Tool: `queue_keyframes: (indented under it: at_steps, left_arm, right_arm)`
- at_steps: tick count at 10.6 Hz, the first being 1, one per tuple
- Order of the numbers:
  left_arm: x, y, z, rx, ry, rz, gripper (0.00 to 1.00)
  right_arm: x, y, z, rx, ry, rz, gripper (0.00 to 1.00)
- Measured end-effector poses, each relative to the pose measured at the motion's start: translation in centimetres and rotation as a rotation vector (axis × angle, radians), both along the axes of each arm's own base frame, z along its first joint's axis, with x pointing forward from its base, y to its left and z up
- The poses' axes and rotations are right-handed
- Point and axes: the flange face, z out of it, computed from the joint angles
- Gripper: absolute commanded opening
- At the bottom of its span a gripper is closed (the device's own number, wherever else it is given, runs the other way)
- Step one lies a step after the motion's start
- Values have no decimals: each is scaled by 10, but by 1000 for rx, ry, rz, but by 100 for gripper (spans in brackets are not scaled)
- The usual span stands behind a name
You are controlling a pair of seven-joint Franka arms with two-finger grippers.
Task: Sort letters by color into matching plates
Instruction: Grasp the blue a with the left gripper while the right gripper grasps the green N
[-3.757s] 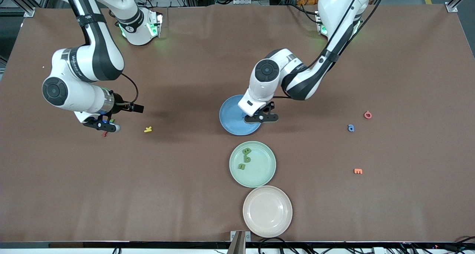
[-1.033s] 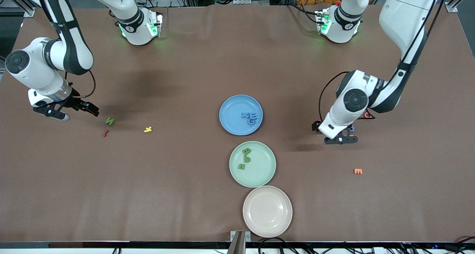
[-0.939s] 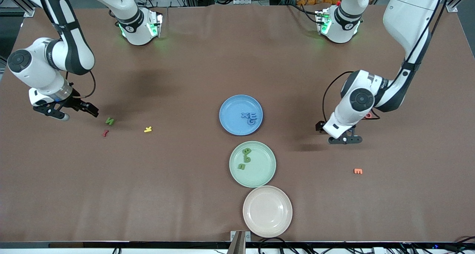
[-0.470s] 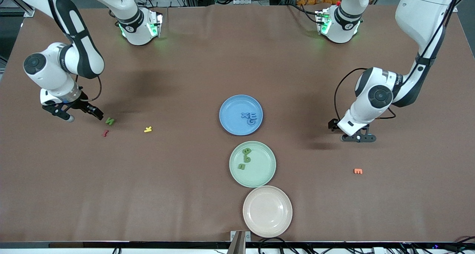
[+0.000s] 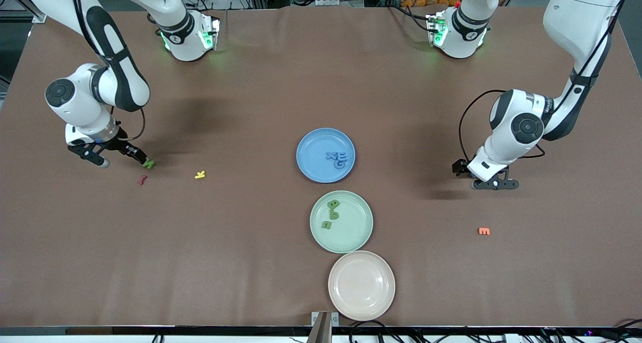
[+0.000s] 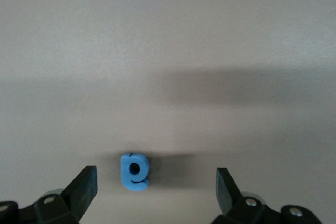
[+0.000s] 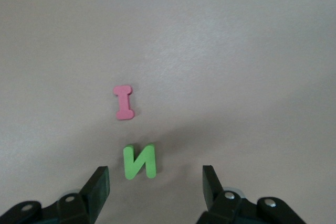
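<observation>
A blue plate (image 5: 312, 151) holds three blue letters (image 5: 337, 158). Nearer the front camera, a mint green plate (image 5: 355, 228) holds three green letters (image 5: 331, 213). A green N (image 5: 148, 164) (image 7: 139, 161) lies toward the right arm's end of the table. My right gripper (image 5: 121, 156) (image 7: 155, 186) is low beside it, open, with the N just ahead of its fingertips. My left gripper (image 5: 495, 184) (image 6: 156, 188) hangs open over a blue letter (image 6: 135, 171), which sits nearer one finger. In the front view the left arm hides that letter.
A red I (image 5: 143, 179) (image 7: 124, 102) and a yellow K (image 5: 200, 174) lie close to the green N. An orange letter (image 5: 484, 230) lies toward the left arm's end. A beige-pink plate (image 5: 361, 285) sits nearest the front camera.
The right gripper has come in toward the green N and its jaws have narrowed a little. The left gripper has shifted toward its own end of the table, over the blue letter.
</observation>
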Motion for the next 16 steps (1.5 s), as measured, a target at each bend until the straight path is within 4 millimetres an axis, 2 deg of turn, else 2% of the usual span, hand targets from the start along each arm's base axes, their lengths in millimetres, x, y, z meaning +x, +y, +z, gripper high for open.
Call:
queue_keyframes:
  at_steps: [3, 7, 10, 14, 15, 16]
  left_arm:
    - [-6, 9, -7, -7, 3, 16, 100]
    - [-18, 6, -17, -28, -12, 9, 100]
    - [-18, 14, -21, -35, -13, -7, 100]
    - [-19, 22, -28, -41, -5, -22, 100]
    - [-19, 26, -29, -42, -2, -31, 88]
    - [-19, 29, -30, -43, -1, -38, 26]
  right_arm:
    - [3, 12, -12, -10, 20, 75, 69]
    - [4, 6, -18, -21, 33, 141, 65]
    - [6, 6, -23, -27, 42, 148, 58]
    - [11, 10, -29, -20, 43, 132, 56]
    - [12, 12, -31, -11, 41, 118, 55]
    - [14, 15, -33, -5, 40, 110, 54]
